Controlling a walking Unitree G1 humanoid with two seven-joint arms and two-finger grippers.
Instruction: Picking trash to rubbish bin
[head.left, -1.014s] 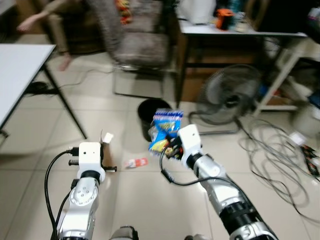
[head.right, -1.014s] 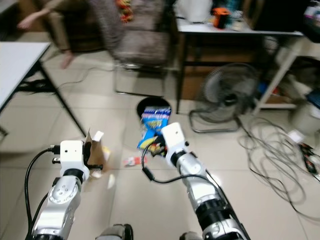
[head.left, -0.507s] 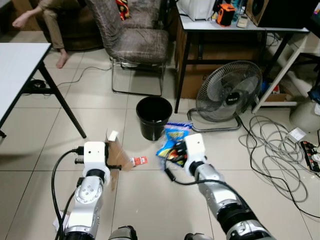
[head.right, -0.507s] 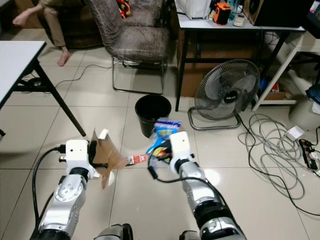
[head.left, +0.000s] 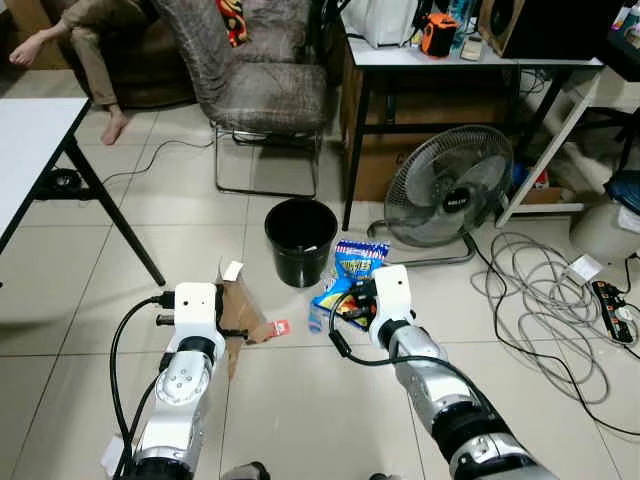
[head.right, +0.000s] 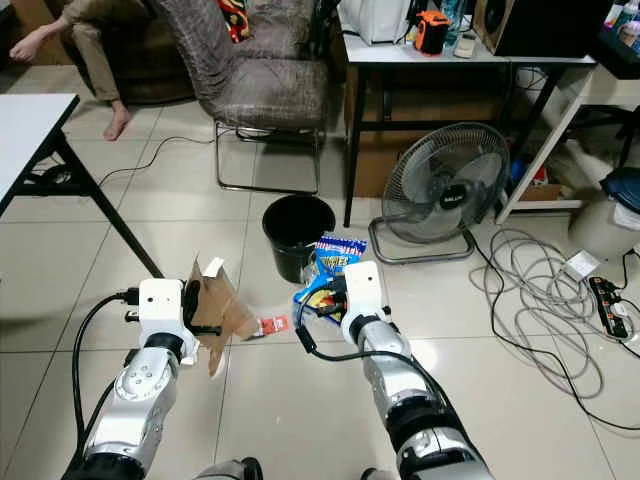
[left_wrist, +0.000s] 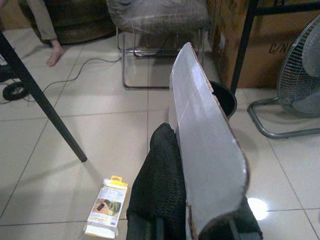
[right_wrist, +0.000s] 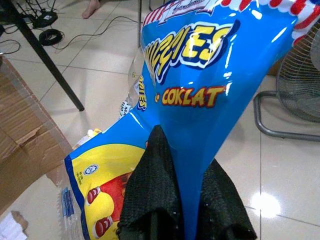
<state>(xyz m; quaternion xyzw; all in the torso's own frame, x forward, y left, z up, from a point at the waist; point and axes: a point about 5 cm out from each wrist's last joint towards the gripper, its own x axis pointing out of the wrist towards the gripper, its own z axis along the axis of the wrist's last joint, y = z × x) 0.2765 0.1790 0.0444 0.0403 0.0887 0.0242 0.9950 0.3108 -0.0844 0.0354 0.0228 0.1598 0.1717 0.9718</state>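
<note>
Holding one snack bag (head.left: 352, 272) in right gripper (right_wrist: 185, 210), one cardboard piece (head.right: 222, 312) in left gripper (left_wrist: 192, 220), one bin (head.left: 301, 240)

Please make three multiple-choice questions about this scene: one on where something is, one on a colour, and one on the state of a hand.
1. Where is the bin?
A. on the floor between the chair and the fan
B. on top of the white table
C. behind the sofa

2. What is the main colour of the snack bag in the right hand?
A. green
B. blue
C. white

3. What is the left hand doing?
A. hanging open with nothing in it
B. pressing on the fan
C. shut on a piece of cardboard

Answers: 1 A, the black bin stands on the tiles in front of the chair, with the fan to its right. 2 B, the right wrist view shows a glossy blue bag. 3 C, the left wrist view shows the black fingers clamped on the cardboard edge.
</note>
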